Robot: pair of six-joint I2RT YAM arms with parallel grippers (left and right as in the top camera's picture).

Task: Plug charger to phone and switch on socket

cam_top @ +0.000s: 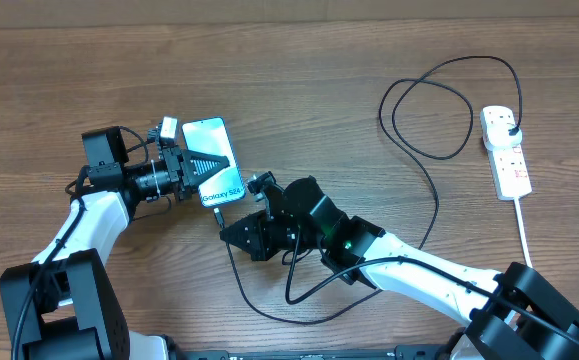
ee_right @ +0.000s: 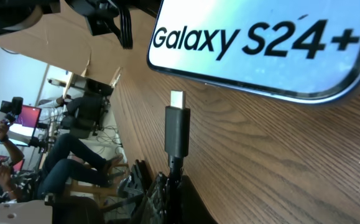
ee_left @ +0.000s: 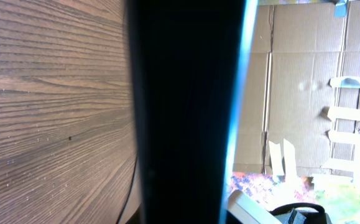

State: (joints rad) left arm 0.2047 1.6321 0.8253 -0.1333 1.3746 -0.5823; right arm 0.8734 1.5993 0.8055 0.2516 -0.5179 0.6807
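1. The table (cam_top: 59, 80) carries the socket. Its far side is cut off in both wrist views.
2. The phone (cam_top: 217, 165) sits upper left of centre in the overhead frame with its screen lit.
   - The left gripper (cam_top: 209, 162) has its fingers clenched on it.
   - In the left wrist view its dark edge (ee_left: 186, 112) fills the middle, and it is raised, not lying flat.
   - A sideways push from the connector could twist the phone in that grip.
3. The socket (cam_top: 506, 160) lies at the upper right of the overhead frame, well apart from both grippers.
   - A black plug (cam_top: 512, 129) sits in its top end, and its white cord (cam_top: 525, 230) runs down the right edge.
   - The red-marked switches are too small to read as on or off.
4. The charger (ee_right: 177, 127) is grasped just behind its connector by the right gripper (cam_top: 227, 226), fingers clamped tight.
   - The cable loops across the centre of the table and partly passes under the right arm.
   - Slack there could snag or drag on the plug.
5. The connector tip (ee_right: 177, 99) stands just below the phone's lower edge in the right wrist view, near it but apart.
   - The port is not visible, so alignment cannot be judged.
   - An off-line approach would probably jam against the frame or bend the tip.
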